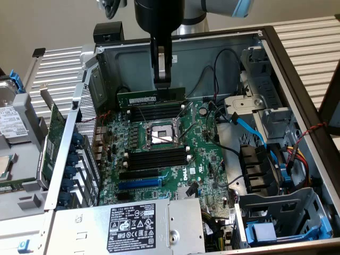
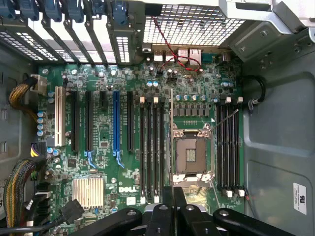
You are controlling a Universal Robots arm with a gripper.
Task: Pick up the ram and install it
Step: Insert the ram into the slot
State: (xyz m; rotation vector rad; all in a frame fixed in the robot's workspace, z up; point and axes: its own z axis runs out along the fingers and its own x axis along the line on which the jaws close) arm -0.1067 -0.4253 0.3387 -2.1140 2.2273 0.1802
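In the exterior view my gripper [image 1: 162,84] is clamped shut on the top edge of the ram [image 1: 137,98]. The stick hangs on its long edge just above the bank of memory slots [image 1: 154,112] between the CPU socket [image 1: 162,134] and the far wall of the case [image 1: 212,45]. Its long axis lies parallel to those slots, straight beneath me. In the wrist view my closed fingers look down on the motherboard [image 2: 98,142], where slots run lengthwise on either side of the socket

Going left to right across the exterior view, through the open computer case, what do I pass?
green expansion card → ram → blue cable → red and yellow wires
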